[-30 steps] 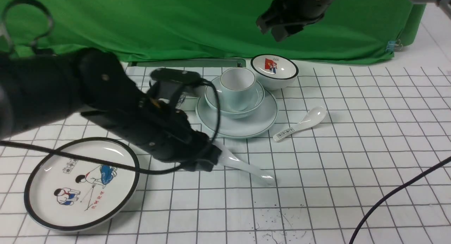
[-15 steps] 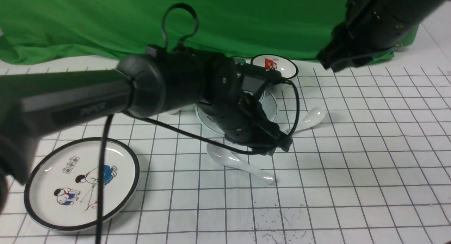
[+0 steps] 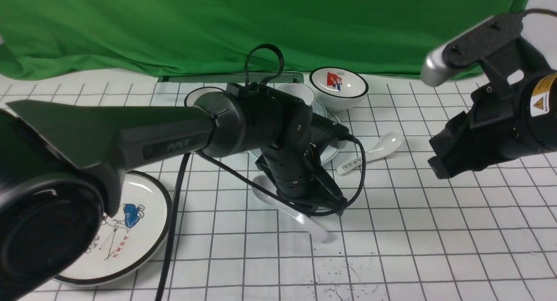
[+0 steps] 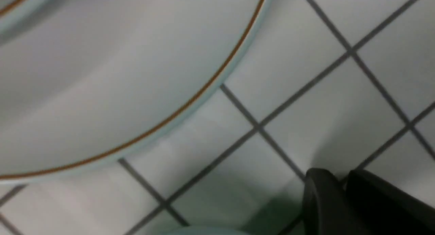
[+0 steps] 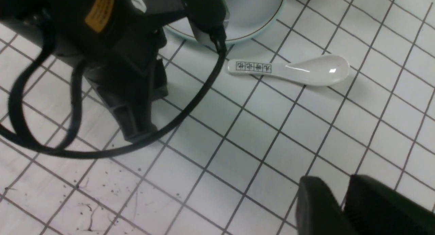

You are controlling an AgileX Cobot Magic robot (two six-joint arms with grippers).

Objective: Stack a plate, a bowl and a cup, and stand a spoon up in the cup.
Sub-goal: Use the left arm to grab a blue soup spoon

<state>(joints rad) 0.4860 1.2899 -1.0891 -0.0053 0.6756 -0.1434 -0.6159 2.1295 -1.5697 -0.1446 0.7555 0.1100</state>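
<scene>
The pale cup (image 3: 300, 92) sits in the bowl (image 3: 322, 112), which sits on the green-rimmed plate (image 3: 333, 149); my left arm hides most of the stack. The plain white spoon (image 3: 265, 192) lies on the cloth in front of the plate, its handle running under my left gripper (image 3: 337, 205). In the left wrist view that gripper (image 4: 343, 180) shows its jaws closing, close to the plate (image 4: 119, 75) rim. My right gripper (image 3: 437, 170) hangs to the right above the cloth. In its own view the right gripper (image 5: 343, 191) has a narrow gap and holds nothing.
A spoon with black print (image 3: 374, 151) lies right of the plate. A black-rimmed bowl with a flag (image 3: 339, 88) stands behind the stack. A black-rimmed cartoon plate (image 3: 130, 231) is at front left, and a black-rimmed cup (image 3: 200, 94) shows behind my left arm. Black cables trail from the left arm.
My left gripper swung from the spoon's bowl end over to its handle and its jaws are closing. The handle end shifted toward me. My right arm came down from the back to the right side.
</scene>
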